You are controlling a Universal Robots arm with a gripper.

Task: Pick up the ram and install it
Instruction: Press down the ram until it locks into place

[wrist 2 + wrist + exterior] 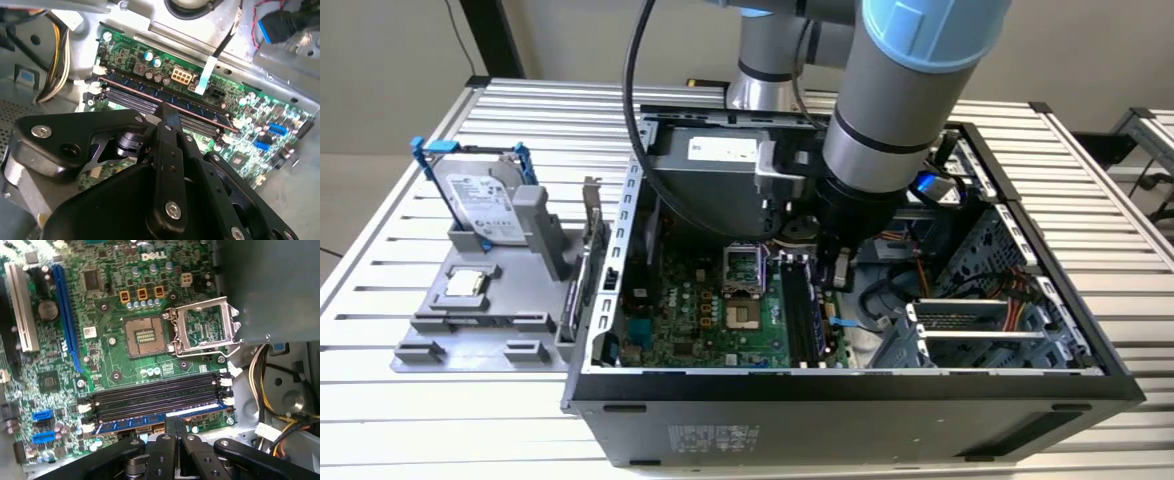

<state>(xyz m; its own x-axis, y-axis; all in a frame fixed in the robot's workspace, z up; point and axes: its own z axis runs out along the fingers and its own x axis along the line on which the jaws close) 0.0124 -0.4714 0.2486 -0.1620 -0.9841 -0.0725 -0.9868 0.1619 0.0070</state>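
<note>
Gripper (171, 426) clenched on the ram (150, 421), the stick standing edge-down in the outermost slot of the green motherboard (115, 365). Beyond it lie three bare black slots (155, 396), then the open processor socket (145, 336).

White lettering is showing on the green motherboard (110, 360). At nine o'clock of the case (854, 385), the hard drive (487, 205) is carrying a label with print too small to tell.

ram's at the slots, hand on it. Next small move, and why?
Probably a short, straight push down into the slot. The hand is shut on the ram, which lies lengthwise along the motherboard's edge, parallel to the empty slots beside it. Whether it is fully seated cannot be told, so keep the push gentle.
</note>
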